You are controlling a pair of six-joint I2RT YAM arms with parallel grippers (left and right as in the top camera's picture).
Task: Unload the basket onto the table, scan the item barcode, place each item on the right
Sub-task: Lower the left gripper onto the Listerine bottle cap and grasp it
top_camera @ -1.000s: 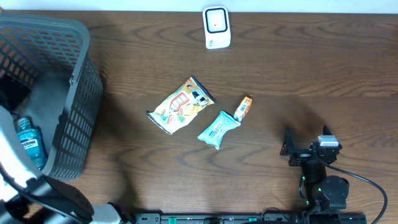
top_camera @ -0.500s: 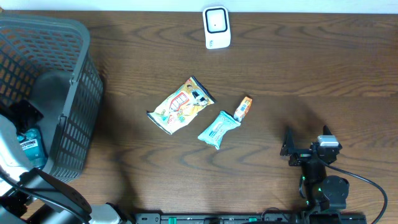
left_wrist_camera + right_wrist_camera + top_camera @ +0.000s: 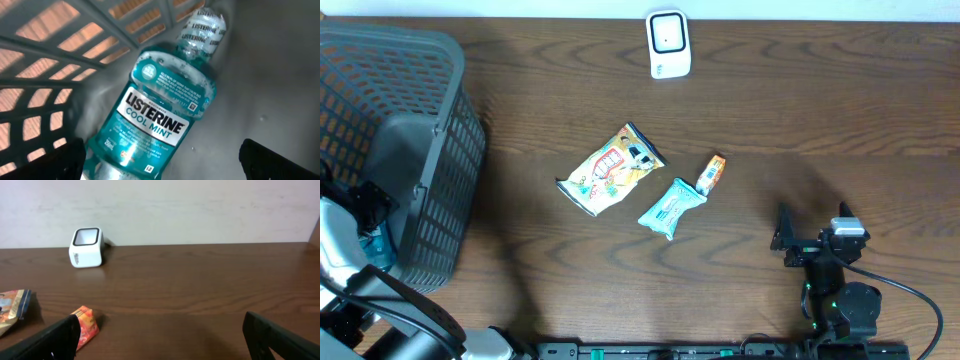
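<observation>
A teal Listerine Cool Mint bottle point(image 3: 160, 115) lies on its side on the floor of the grey basket point(image 3: 440, 150), cap pointing up and to the right in the left wrist view. My left gripper point(image 3: 162, 162) hangs open just above the bottle's lower end, one finger on each side and neither touching it. From overhead, the left gripper point(image 3: 365, 215) is inside the basket and covers part of the bottle. The white scanner point(image 3: 668, 44) stands at the table's far edge. My right gripper point(image 3: 813, 232) rests open near the front right, holding nothing.
A yellow snack bag point(image 3: 611, 168), a teal packet point(image 3: 671, 207) and a small orange packet point(image 3: 711, 174) lie mid-table. The basket's mesh walls point(image 3: 60, 60) close in around my left gripper. The right wrist view shows the scanner point(image 3: 86, 247) and the orange packet point(image 3: 85, 325).
My left arm has come down deeper into the basket over the bottle, which now shows less from overhead. The right arm has stayed still.
</observation>
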